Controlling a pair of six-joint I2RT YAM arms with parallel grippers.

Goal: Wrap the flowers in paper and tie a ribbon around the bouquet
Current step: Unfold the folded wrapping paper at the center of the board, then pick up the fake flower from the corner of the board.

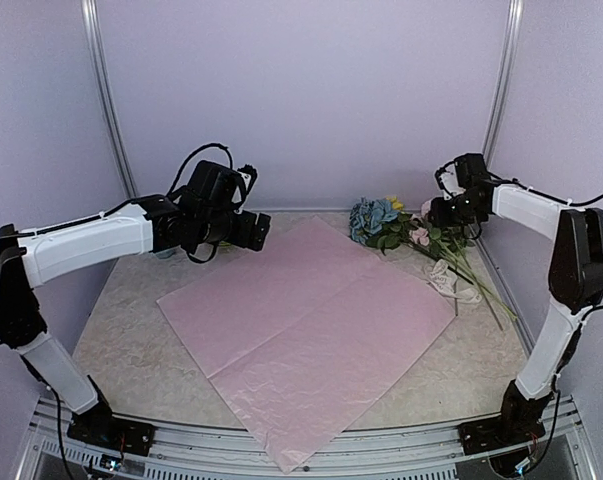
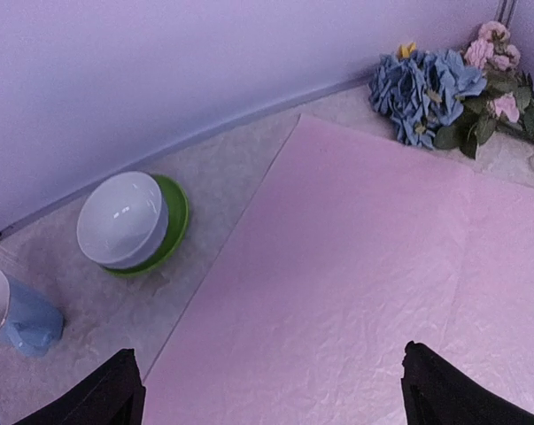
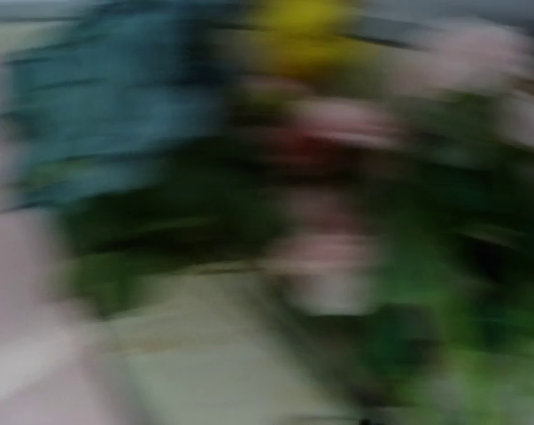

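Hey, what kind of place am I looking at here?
Likely a robot test booth: plain walls on metal posts, a left arm and right arm bolted by a marble-look table.

1. We log the left arm (image 1: 86,243) as long white shell links with black joint housings between them.
2. The right arm (image 1: 526,208) has the same build: white links and a bulky black elbow block.
3. Both bases are black and boxy: left base (image 1: 101,428), right base (image 1: 501,432).
4. We see thin black cables along each arm, with one cable loop (image 1: 203,152) arching over the left wrist.
5. The left gripper (image 1: 253,232) and right gripper (image 1: 443,212) are all black and chunky.
6. In the left wrist view we get two matte black fingers (image 2: 116,394) with angular tips.
7. The right wrist view is too blurred for us to read any body detail.
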